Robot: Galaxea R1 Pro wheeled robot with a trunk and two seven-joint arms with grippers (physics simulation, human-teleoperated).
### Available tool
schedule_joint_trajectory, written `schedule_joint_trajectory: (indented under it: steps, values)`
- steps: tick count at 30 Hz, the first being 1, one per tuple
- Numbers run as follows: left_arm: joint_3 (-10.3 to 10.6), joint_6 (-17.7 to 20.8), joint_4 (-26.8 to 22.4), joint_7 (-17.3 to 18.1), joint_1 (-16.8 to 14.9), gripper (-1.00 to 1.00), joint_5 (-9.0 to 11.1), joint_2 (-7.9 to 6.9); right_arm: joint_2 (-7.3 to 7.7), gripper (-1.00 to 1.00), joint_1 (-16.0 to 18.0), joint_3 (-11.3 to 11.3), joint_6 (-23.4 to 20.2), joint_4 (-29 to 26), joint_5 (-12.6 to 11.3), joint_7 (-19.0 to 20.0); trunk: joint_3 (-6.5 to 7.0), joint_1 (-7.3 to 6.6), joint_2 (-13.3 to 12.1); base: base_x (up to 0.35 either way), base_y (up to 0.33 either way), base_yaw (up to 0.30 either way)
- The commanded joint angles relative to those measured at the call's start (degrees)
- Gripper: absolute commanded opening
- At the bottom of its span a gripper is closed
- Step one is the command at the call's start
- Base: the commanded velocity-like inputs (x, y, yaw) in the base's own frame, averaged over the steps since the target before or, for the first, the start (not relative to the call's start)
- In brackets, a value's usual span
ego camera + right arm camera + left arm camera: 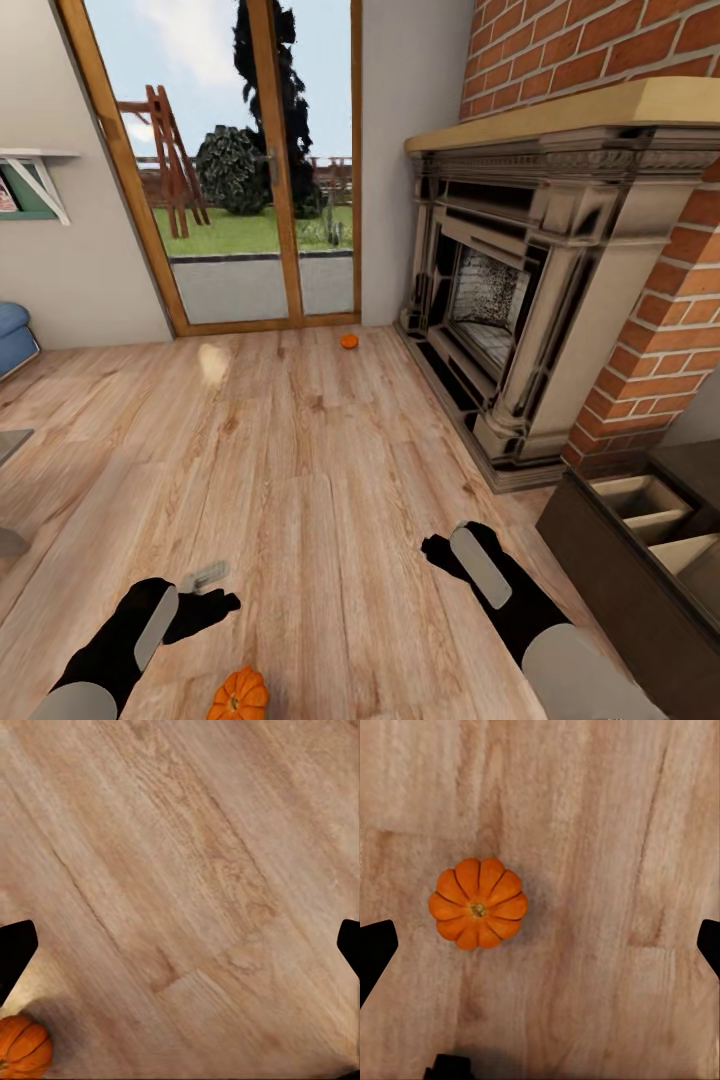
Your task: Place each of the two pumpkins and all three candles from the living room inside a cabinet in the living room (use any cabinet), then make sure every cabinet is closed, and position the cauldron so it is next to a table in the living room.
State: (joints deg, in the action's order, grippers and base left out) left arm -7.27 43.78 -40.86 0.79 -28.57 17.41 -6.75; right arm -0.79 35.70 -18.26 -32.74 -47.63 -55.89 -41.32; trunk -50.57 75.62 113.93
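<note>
Wooden plank floor (330, 480) across the room, seen from the head view. Near pumpkin (238, 696) on the floor at about six o'clock in that view, just beside the left gripper (215, 603) and slightly inward of it, not touched. Same pumpkin (478, 903) from above in the left wrist view, stem up, lying between the two dark fingers (375, 952) but closer to one of them, with bare floor all round it. Left fingers spread wide apart, holding nothing. Right gripper (437, 547) hanging over bare planks at about four o'clock, fingers (16, 949) likewise wide apart and empty; an orange pumpkin (24, 1045) just at the corner of the right wrist view, resting on the floor. Second pumpkin (349, 341) far off at about twelve o'clock, small on the floor, near the glass door (250, 170) and just outside the fireplace (520, 300) hearth. Pale blurred shape (213, 362) on the planks at about eleven o'clock, too indistinct to name. Cabinet (640, 560) at about four o'clock, dark brown, against the brick wall (660, 340) beside the fireplace, one drawer pulled open with pale beige compartments showing. Blue cushioned seat (14, 335) at the nine o'clock edge.
</note>
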Motion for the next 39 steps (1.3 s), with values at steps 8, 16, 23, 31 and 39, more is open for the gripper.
schedule_joint_trajectory:
  steps: [8,16,23,31,39]
  values:
    - [-2.8,0.0,0.0,0.0,0.0,1.00,0.0,-1.46,-1.79,1.00,0.3,0.1,-1.4,-0.6,7.3,-2.0,0.00,0.00,0.0,0.000,0.000,0.011]
    - [-2.9,-0.2,0.0,-0.1,0.0,1.00,-0.1,-2.05,-2.32,1.00,0.3,0.0,-1.5,-0.6,7.9,-2.0,0.00,0.00,0.0,0.006,-0.007,0.200]
    - [-2.9,-1.0,0.0,-0.2,0.0,1.00,0.0,-2.04,-2.37,1.00,0.3,0.0,-1.5,-0.6,8.0,-2.1,0.00,0.00,0.0,0.122,-0.193,0.033]
    - [-2.9,-1.1,0.0,-0.2,0.0,1.00,0.0,-2.12,-2.54,1.00,0.3,-0.1,-1.6,-0.6,8.0,-2.1,0.00,0.00,0.0,0.185,-0.189,0.221]
    - [-5.1,-1.0,0.0,0.0,0.0,1.00,0.2,-2.14,-2.55,1.00,0.3,-4.0,-1.4,-0.6,8.0,-2.1,0.00,0.00,0.0,0.053,-0.046,0.037]
